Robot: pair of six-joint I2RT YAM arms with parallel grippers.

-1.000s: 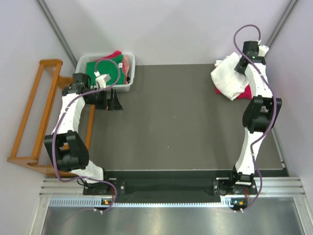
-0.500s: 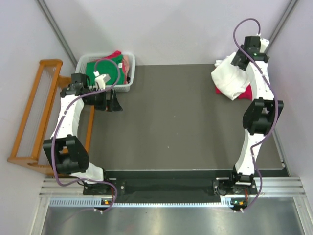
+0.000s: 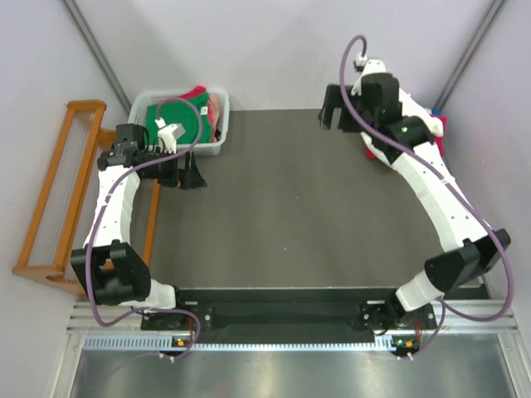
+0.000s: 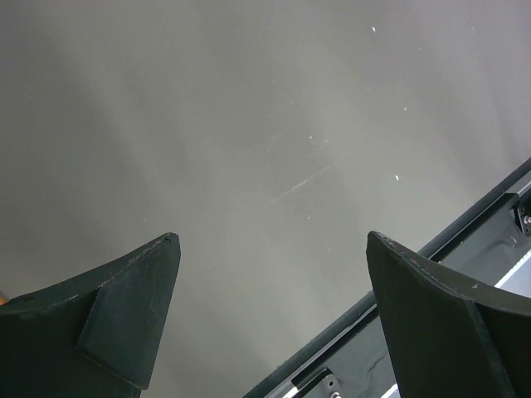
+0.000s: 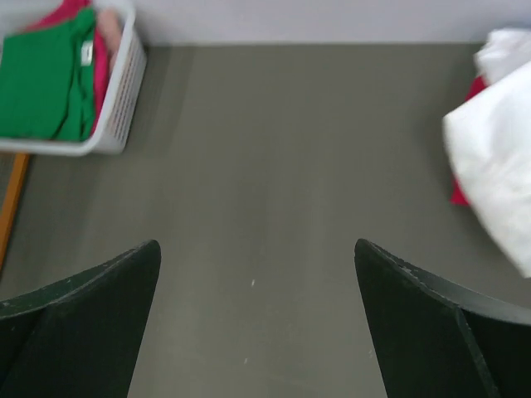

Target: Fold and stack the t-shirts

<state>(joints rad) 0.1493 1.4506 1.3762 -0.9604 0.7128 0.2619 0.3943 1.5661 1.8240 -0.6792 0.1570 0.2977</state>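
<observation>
- Step in hand, as judged: btwn shirts. The white t-shirt (image 5: 498,166) is seen laid on a red t-shirt (image 5: 463,192) at the far right corner of the counter (image 3: 282,207); the stack is taken as begun, not finished.
- The right tool (image 3: 336,112) is shown released, jaws spread wide w/ nothing btwn them, held above bare counter nr the back edge, well apart from the stack.
- The left tool (image 3: 189,172) is likewise shown released & empty, poised just beside the white basket (image 3: 214,148), over bare counter.
- Remaining shirts are seen in the basket at far left: the green t-shirt (image 3: 158,112) on top, crimson cloth (image 3: 196,90) bunched beside it. Their exact count can't be told.
- Next move, as judged: the green t-shirt is to be fetched. Called for are a descent into the basket, a pinch on the top layer only, a lift clear of the rim, then a flat spread on the open mid-counter, where both tools can reach for folding. The left tool is the nearer. Dragging the crimson cloth along is to be watched for.
- Vs. one sec. earlier: the right tool was then at the white t-shirt in the far right corner; the arm has since been swung leftward & the tool opened out. The white t-shirt has been left where it lay. The left arm is barely changed; the orange rack (image 3: 50,199) & basket are unmoved.
</observation>
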